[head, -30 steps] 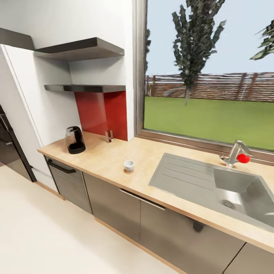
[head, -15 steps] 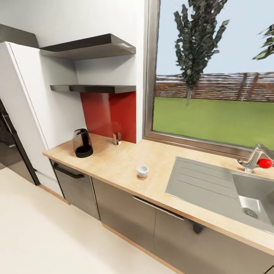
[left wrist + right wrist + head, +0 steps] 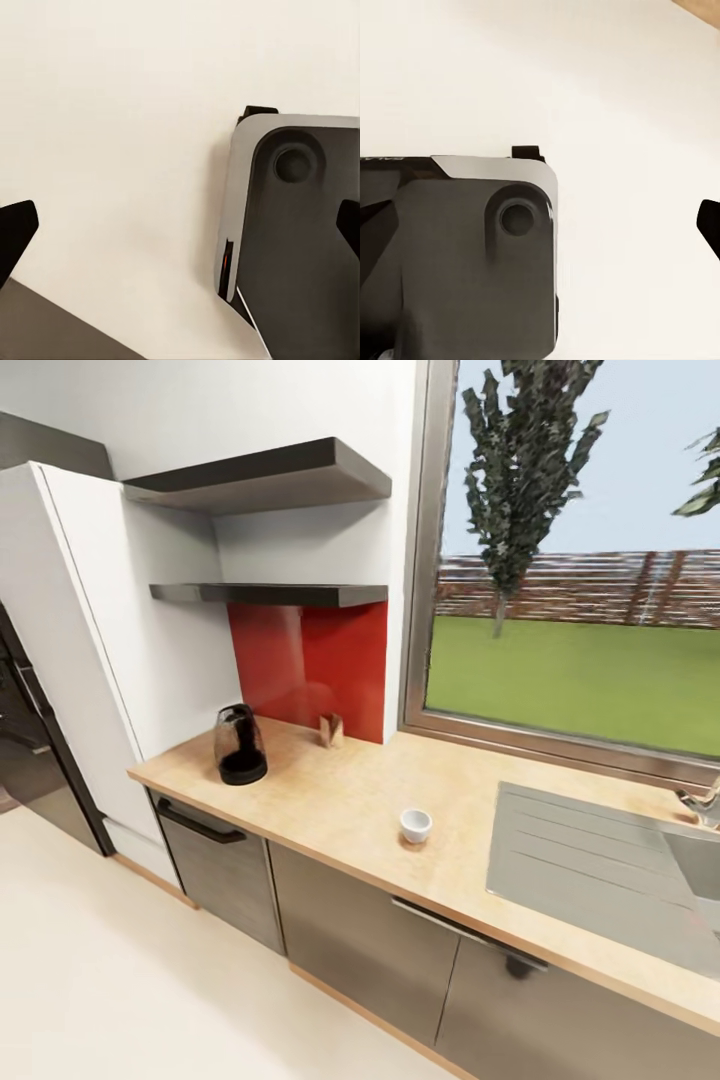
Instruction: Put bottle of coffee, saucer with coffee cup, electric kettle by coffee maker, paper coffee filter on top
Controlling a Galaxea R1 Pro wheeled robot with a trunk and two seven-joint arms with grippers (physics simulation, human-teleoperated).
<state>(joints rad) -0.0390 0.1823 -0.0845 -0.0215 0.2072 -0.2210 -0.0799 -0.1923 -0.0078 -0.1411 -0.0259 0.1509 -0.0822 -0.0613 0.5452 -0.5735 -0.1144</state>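
The electric kettle (image 3: pixel 240 745), dark glass on a black base, stands at the left end of the countertop (image 3: pixel 340 800). A small white coffee cup (image 3: pixel 416 825) sits upright near the counter's front edge, right of the kettle. Above the kettle two dark kitchen shelves (image 3: pixel 270 593) are seen from below, so their tops are hidden. The coffee maker, bottle of coffee, paper coffee filter and saucer are out of view. My left gripper (image 3: pixel 180 232) is open over the cream floor. My right gripper (image 3: pixel 540 225) is open too, one black fingertip (image 3: pixel 709 222) at the frame's edge.
A small brownish object (image 3: pixel 331 730) stands against the red backsplash. A steel sink drainboard (image 3: pixel 590 860) lies at the right under the window. A tall white cabinet (image 3: pixel 90 640) ends the counter on the left. Both wrist views show my grey base (image 3: pixel 300 240) on the floor.
The whole head view has slid rightward, so the camera has moved. The tap and sink basin have nearly left the picture. Kettle and cup stand where they were on the counter.
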